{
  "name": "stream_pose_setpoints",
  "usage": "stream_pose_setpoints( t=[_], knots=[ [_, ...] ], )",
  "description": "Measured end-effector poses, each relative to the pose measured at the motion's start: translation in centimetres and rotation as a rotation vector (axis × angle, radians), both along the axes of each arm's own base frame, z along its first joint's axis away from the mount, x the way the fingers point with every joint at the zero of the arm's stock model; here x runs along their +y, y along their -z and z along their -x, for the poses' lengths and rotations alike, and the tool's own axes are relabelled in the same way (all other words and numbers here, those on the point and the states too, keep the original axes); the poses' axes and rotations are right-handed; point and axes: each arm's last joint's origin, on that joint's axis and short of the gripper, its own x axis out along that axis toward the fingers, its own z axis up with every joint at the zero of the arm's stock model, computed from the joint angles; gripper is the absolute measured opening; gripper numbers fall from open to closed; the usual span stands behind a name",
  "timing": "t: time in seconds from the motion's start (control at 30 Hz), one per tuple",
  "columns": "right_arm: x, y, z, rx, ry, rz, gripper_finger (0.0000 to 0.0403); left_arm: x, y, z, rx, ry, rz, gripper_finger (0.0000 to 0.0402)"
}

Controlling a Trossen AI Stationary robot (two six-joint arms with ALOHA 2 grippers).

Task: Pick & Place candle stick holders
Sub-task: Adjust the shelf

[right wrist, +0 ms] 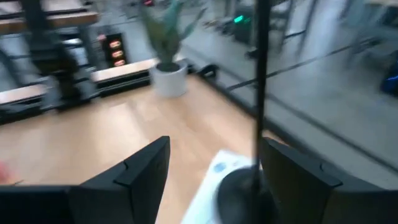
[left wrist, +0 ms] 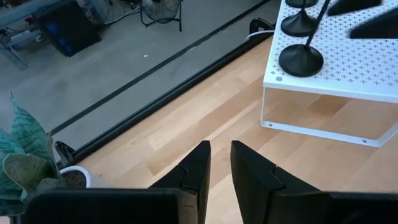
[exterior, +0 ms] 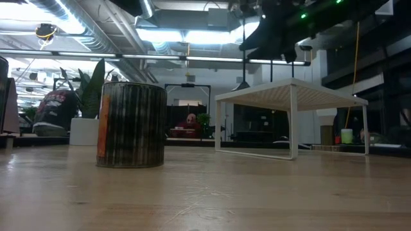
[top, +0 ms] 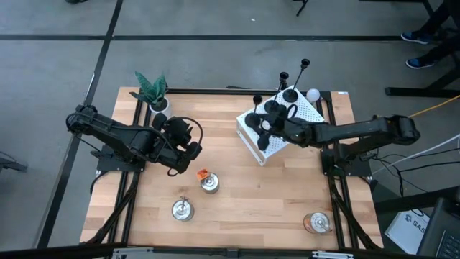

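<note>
Straddling a candle stick holder on the white rack, right tool gapes wide; left tool narrow.

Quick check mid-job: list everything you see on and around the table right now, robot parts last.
Candle stick holders: three, matte black, standing on the white rack.
White perforated rack: one, white, table's far right.
White ball: one, at the rack's far edge.
Potted plant: one, green leaves in a white pot, far left corner.
Tins: two, silver, near centre; one closer to the front edge.
Orange item: one, small, beside the centre tin.
Another tin: one, metal, front right.
Table: one, light wood.
Left claw: fingers nearly closed, empty, over the table's left half.
Right claw: open around a holder's stem above the rack.
</note>
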Motion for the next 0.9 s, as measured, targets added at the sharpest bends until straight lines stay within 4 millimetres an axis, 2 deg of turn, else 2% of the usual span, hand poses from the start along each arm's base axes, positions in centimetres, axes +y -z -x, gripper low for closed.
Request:
stream_pose_setpoints(
  t=[0.17,0.3,0.57,0.9],
  knots=[
    [1.1,0.0,1.3,0.069,-0.124,-0.104,0.0253,0.0,0.0,0.0,-0.021,-0.013,0.013,0.0059],
    [1.7,-0.4,2.2,0.086,-0.156,-0.131,0.0247,0.0,0.0,0.0,-0.024,-0.016,0.015,0.0059],
    [3.1,-1.6,3.9,0.081,-0.272,-0.156,0.0216,-0.1,0.0,0.0,-0.02,-0.011,0.029,0.0059],
    [4.3,-1.4,4.9,0.151,-0.387,-0.179,0.0177,-0.1,0.0,0.0,-0.019,-0.01,0.032,0.0059]
  ],
)
